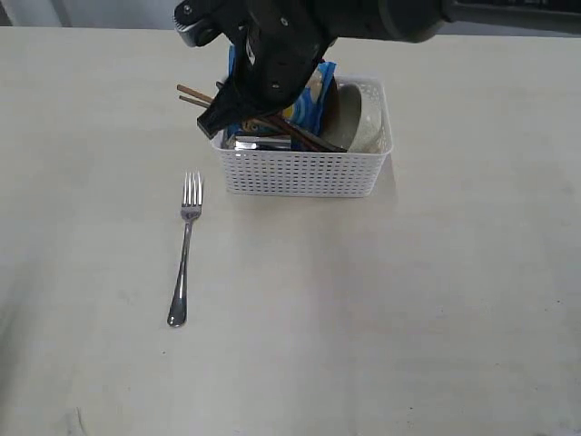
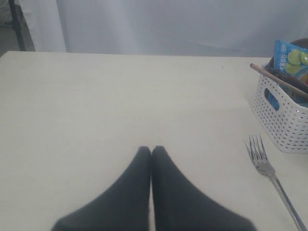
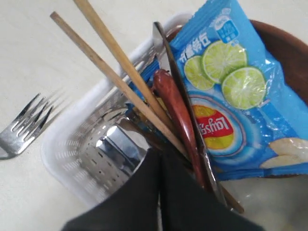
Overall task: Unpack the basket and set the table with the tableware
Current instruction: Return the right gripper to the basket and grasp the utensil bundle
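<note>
The white basket [image 1: 300, 173] stands at the back middle of the table [image 1: 381, 318]. It holds two chopsticks [image 3: 110, 67], a reddish-brown spoon [image 3: 175, 106], a knife [image 3: 166, 53], a steel cup [image 3: 118, 149], a cream bowl [image 1: 363, 118] and a brown plate [image 3: 288, 53]. The steel fork [image 1: 184, 254] lies on the table left of the basket. My right gripper [image 3: 160, 153] hangs shut over the basket's left end, above the cup and against the chopsticks, with nothing seen between its fingers. High over bare table, my left gripper [image 2: 152, 150] is shut and empty, apart from the fork [image 2: 269, 173].
A blue chip bag [image 3: 231, 96] leans in the basket against the plate, under the spoon and knife. The right arm's dark body crosses the top of the exterior view. The chopsticks [image 1: 195, 96] stick out past the basket's left rim.
</note>
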You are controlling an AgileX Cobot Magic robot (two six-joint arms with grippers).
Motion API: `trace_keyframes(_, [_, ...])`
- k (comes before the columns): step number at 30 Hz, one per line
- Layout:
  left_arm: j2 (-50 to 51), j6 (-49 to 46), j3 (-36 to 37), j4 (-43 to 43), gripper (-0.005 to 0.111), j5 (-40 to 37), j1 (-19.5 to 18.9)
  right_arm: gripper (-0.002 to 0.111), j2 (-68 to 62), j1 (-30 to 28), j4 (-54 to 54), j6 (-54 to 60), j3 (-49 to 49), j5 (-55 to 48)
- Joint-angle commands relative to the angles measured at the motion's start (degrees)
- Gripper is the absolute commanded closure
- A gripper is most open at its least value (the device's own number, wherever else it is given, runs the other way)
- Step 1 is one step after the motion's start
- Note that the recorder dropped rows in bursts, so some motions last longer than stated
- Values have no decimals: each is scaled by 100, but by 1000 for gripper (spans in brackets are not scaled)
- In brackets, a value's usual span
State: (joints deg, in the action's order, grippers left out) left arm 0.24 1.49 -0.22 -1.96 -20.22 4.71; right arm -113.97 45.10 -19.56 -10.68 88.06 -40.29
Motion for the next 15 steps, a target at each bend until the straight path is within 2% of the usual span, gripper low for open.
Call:
trace_keyframes(1, [-24,-8,22,19,107,59,-17,92,38,-8,-18,46,-60,92])
trace_keyframes(4, [-24,-8,22,19,107,59,-17,65,4,2,-9,46,-60,141])
trace_keyframes(7, [-24,-8,22,19,107,59,-17,47,-58,2,-20,46,-60,165])
trace_keyframes(15, [-24,-8,22,19,107,59,-17,46,-360,115,-361,136,-60,302])
